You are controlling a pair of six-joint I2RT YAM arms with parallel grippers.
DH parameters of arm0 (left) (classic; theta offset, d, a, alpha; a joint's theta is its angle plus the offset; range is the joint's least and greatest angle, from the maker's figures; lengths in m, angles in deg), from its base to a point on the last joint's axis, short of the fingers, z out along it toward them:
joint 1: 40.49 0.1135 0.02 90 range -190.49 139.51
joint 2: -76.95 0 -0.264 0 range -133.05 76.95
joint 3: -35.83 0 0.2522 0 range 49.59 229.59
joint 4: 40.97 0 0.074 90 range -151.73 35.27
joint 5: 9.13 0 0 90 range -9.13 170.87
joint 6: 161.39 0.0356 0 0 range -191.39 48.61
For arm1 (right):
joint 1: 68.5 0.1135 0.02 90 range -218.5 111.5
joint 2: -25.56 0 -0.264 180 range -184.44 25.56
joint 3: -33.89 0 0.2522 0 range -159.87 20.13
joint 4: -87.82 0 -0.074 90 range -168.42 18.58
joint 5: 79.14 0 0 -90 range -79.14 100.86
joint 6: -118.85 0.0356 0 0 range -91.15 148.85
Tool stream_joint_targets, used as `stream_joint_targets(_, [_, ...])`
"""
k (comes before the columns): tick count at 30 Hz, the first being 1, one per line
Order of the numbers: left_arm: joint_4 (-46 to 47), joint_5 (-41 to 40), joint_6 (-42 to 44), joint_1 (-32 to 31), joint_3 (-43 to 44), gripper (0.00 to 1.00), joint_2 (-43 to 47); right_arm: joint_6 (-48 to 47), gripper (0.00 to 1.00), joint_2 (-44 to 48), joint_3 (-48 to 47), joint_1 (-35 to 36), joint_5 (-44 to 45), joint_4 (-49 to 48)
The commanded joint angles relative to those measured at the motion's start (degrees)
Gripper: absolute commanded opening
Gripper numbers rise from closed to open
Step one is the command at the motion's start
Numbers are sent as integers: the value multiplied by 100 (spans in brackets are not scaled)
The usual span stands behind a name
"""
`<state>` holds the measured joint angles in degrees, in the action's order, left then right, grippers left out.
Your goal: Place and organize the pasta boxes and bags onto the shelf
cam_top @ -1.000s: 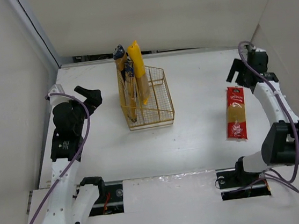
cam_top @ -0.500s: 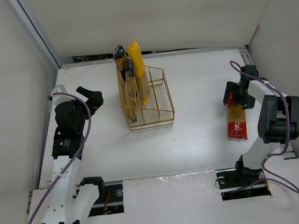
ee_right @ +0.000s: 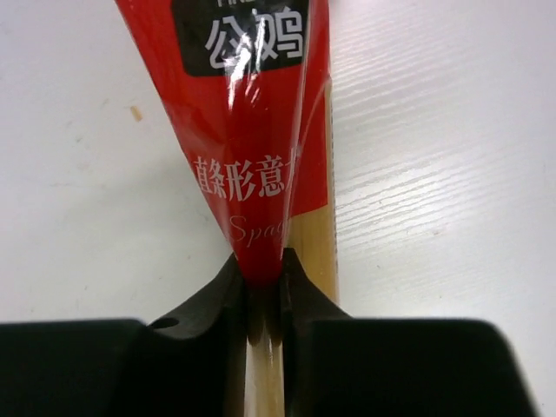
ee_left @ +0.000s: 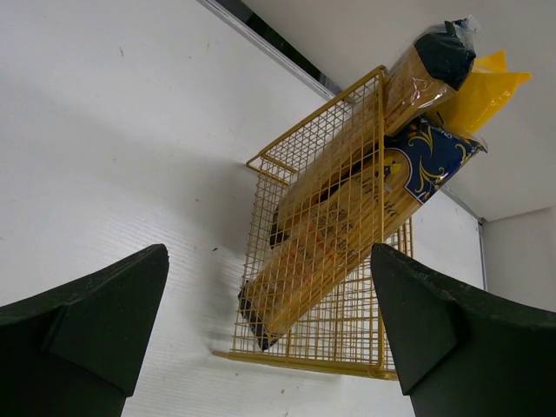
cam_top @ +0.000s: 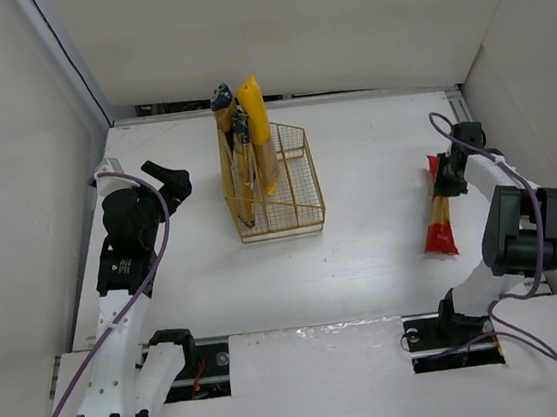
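White tabletop (cam_top: 364, 249) carrying the whole arrangement, seen from above and from both wrists. The shelf (cam_top: 299, 171), a gold-yellow wire-mesh rack, stands toward the far edge, left of centre. Three spaghetti packs lean upright in its left-hand compartments, their upper ends rising above the rim toward the far edge: the plain yellow pack (cam_top: 259, 130) on the right, the tan pack with black ends (cam_top: 223, 99) on the left, and the tan pack with a blue end (cam_top: 240, 130) between and in front of them. The right half of the rack holds no pack. The fourth pack, tan with red ends (cam_top: 440, 215), lies near the right edge, lengthwise from far to near and flat on its broad side. The right gripper (cam_top: 447, 177) is clenched on this pack's far red end; the wrist view shows both fingers (ee_right: 228, 282) pinching the film. The left gripper (cam_top: 169, 178) hangs near the left edge, facing the rack, fingers (ee_left: 113, 300) spread wide and grasping nothing.
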<state>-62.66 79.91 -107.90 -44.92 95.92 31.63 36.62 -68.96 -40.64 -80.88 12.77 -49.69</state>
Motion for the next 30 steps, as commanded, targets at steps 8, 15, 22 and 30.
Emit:
stream_joint_targets(8, [168, -63, 13, -14, -80, 100, 120, -935, 0, 2041, 84, 393, -2220, -1440])
stream_joint_targets(15, [221, -63, 13, -14, -80, 100, 225, -927, 0, 2764, -891, 1808, -2766, -2082])
stream_joint_targets(22, [221, -63, 13, -14, -133, 100, 278, -944, 0, 2677, -1551, 3530, -2705, -3162])
stream_joint_targets(30, [221, -63, 13, -14, -80, 100, 278, -1023, 0, 1754, -2219, 4691, -2643, -4023])
